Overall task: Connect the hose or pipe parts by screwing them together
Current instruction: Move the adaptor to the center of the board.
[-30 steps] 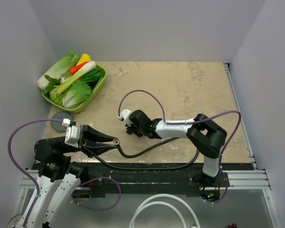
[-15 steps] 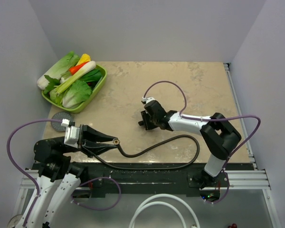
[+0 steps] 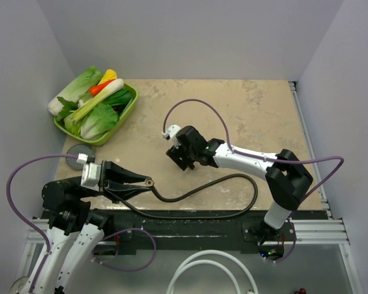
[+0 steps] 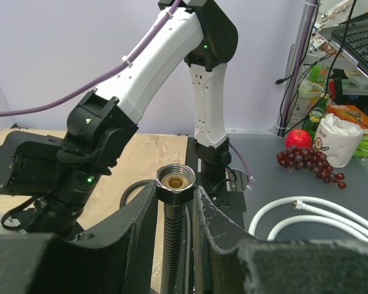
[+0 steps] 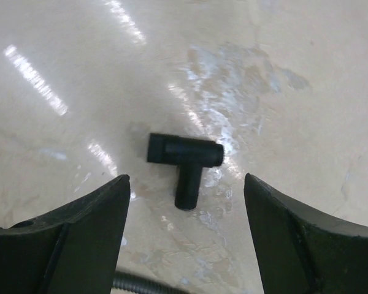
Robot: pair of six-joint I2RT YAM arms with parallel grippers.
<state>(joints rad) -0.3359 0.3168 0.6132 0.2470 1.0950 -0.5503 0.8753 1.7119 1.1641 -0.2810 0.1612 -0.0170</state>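
Observation:
My left gripper [image 3: 135, 182] is shut on the dark-brown hose [image 3: 202, 187] just behind its end nut [image 4: 175, 177], which points up and away from the fingers. The hose curves right along the table's near edge into a loop [image 3: 255, 196]. The black T-shaped fitting [image 5: 185, 159] lies flat on the table. My right gripper [image 5: 186, 177] hangs open over it, one finger on each side, touching nothing. From above, the right gripper [image 3: 183, 156] hides the fitting. The grey shower-head disc [image 3: 78, 149] lies at the table's left edge, behind the left wrist.
A green tray [image 3: 130, 105] of vegetables stands at the back left. A thick white tube [image 3: 196, 268] loops below the table's near edge. Purple cables [image 3: 199, 104] arc over both arms. The right arm [image 4: 165, 61] stands straight ahead of the left gripper.
The right gripper's jaws have opened wide, and the black fitting lies on the table between them. That arm swung right, then part way back left. The left arm held still.

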